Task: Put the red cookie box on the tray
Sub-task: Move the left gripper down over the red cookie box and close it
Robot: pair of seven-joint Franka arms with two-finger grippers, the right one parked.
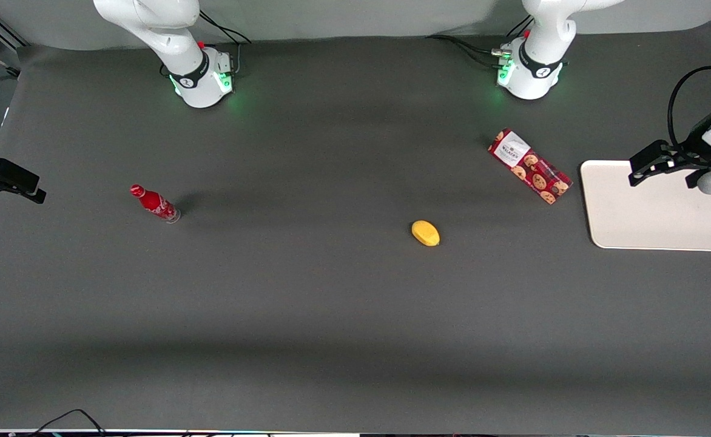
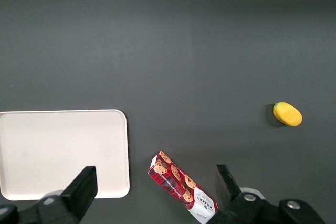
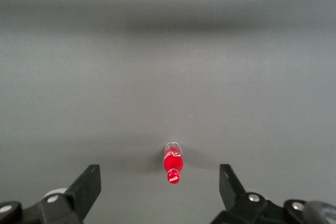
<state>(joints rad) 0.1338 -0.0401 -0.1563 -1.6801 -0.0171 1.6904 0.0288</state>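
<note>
The red cookie box [image 1: 529, 165] lies flat on the worktop [image 1: 307, 291], printed with chocolate-chip cookies; its white label panel [image 1: 510, 149] carries writing too small to read. The small red bottle [image 1: 155, 203], toward the parked arm's end, bears white script that cannot be made out. The gripper [image 1: 633, 176] hangs above the tray [image 1: 653, 224], its fingers spread wide and holding nothing. The box sits just beside the tray, at about ten o'clock from it, not touching. A yellow lemon-like object [image 1: 426, 233] lies at about eight o'clock from the box. The worktop is dark grey cloth.
</note>
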